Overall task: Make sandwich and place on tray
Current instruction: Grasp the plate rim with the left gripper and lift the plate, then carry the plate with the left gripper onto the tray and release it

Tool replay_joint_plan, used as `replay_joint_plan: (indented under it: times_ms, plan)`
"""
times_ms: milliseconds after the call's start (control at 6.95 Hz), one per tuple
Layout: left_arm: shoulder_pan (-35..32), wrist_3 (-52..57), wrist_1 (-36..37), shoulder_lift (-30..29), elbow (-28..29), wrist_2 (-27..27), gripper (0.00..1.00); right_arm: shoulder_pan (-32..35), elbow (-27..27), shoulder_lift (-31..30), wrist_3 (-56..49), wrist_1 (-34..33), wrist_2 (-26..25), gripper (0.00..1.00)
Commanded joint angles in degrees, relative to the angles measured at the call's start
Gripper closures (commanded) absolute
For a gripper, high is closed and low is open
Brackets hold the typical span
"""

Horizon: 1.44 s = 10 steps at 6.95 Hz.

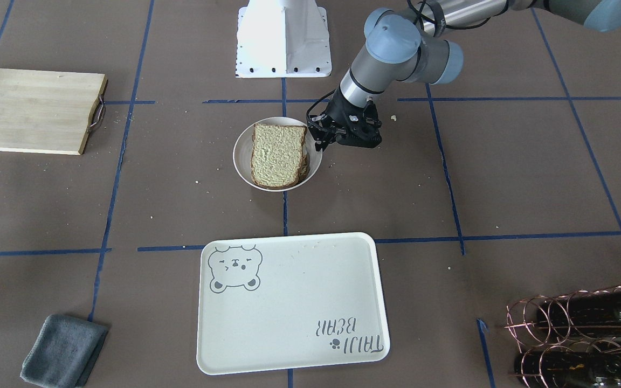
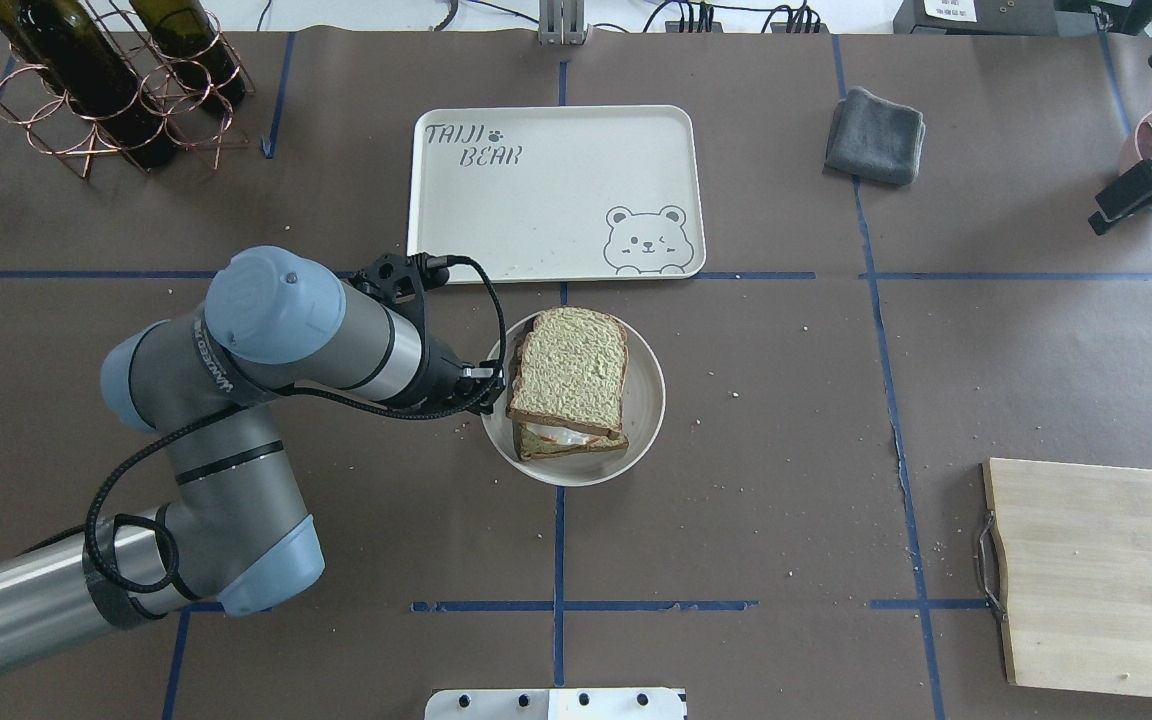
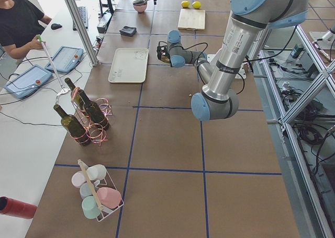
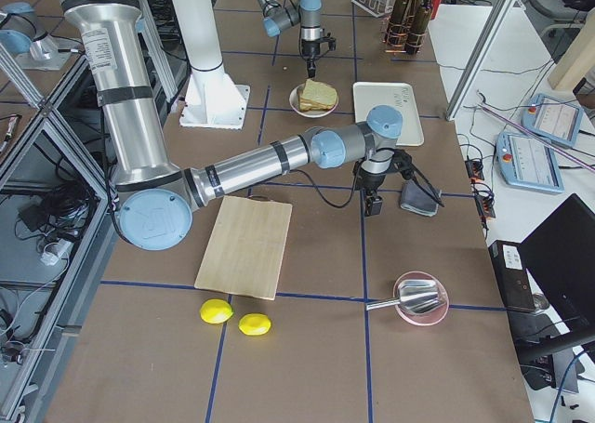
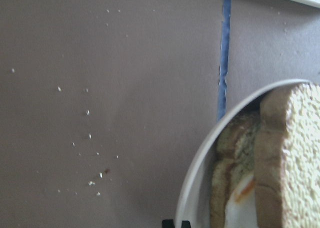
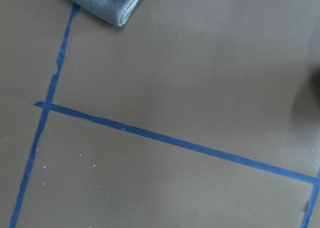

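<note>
The sandwich [image 2: 571,375] lies on a small round white plate [image 2: 636,440] at mid-table: two pale greenish-tan slices with white egg showing between them. It also shows in the front view [image 1: 278,156]. My left gripper [image 2: 484,392] is low at the plate's left rim. In the left wrist view its tips sit close together over that rim [image 5: 185,198], beside the sandwich [image 5: 280,163]. The cream bear tray [image 2: 556,190] lies bare just beyond the plate. My right gripper [image 4: 372,204] hangs above the table near a grey cloth. I cannot tell whether it is open or shut.
A wooden cutting board [image 2: 1106,575] lies at near right and a grey cloth [image 2: 876,135] at far right. A copper rack with wine bottles [image 2: 106,90] stands at far left. Two lemons [image 4: 232,316] and a pink bowl [image 4: 418,297] lie past the board.
</note>
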Motion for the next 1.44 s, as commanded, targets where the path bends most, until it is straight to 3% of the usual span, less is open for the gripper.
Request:
replay_joint_plan:
  times_ms: [0,288,575,1007,1295]
  plan:
    - [-5.0,-9.7,0.1,-4.5,4.7,-1.8,1.00,4.0,-2.0,-4.0,-8.4,0.5,-0.1,0.00]
    - [-7.1,-21.8,-2.2,-10.0,14.3,-1.7,1.00,8.6,-5.2,-6.6,-15.0,0.8,-0.3,0.00]
    - [-8.0,-34.2,-10.4,-13.2,24.1,1.0,1.00,8.8,-5.7,-5.8,-14.8,1.1,0.3,0.00]
    - [-8.6,-39.0,-12.9,-18.9,34.2,3.1,1.00,9.5,-5.8,-6.8,-14.6,1.0,0.2,0.00]
    - [-8.6,-39.7,-15.2,-20.4,37.9,5.2,1.00,9.9,-5.7,-6.8,-13.0,0.9,0.6,0.00]
